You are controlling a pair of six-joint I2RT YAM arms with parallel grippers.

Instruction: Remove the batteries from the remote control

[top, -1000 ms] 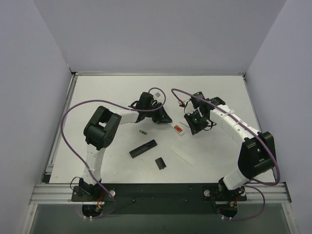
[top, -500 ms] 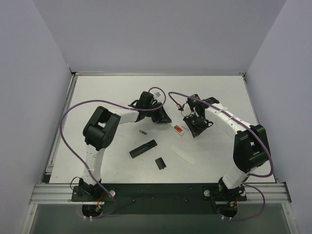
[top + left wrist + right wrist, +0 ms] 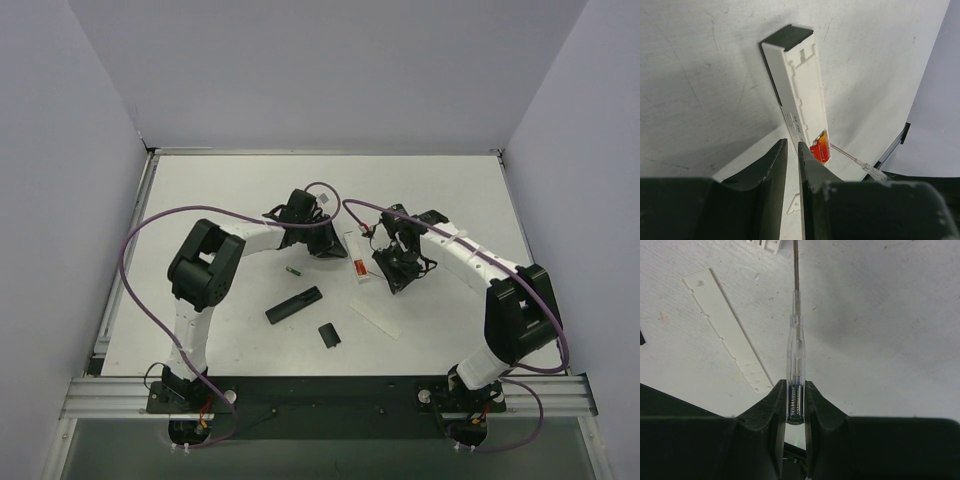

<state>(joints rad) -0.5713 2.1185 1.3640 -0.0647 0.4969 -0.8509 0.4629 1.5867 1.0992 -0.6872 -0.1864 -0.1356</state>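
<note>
Two arms: both reach over the middle of the white table [image 3: 220, 190], their grippers close together, one coming from the left and one from the right.
Left gripper [image 3: 792, 146]: narrow, with only a thin slit between the fingers. Its tips sit right at the near end of a white bar [image 3: 802, 100]. Whether they clamp anything cannot be told.
Right gripper [image 3: 794, 385]: closed on the handle of a clear screwdriver [image 3: 795, 340], which points straight out from the fingers.
Shaft: the thin metal shaft of the clear screwdriver reaches a red-orange piece [image 3: 819, 150] set in the near end of the white bar.
White bar: long and slim, between the two grippers, its notched face showing and its far end dark.
Remote control [image 3: 294, 304]: black, lying flat and aslant on the table, nearer the arm bases and apart from both grippers.
Battery [image 3: 293, 270]: one small green-wrapped cylinder loose on the table, just beyond the remote control, towards the left gripper.
Black cover [image 3: 328, 334]: small and squarish, near the remote control on its right.
White strip [image 3: 727, 330]: flat with a notched edge, lying on the table beside the right gripper.
</note>
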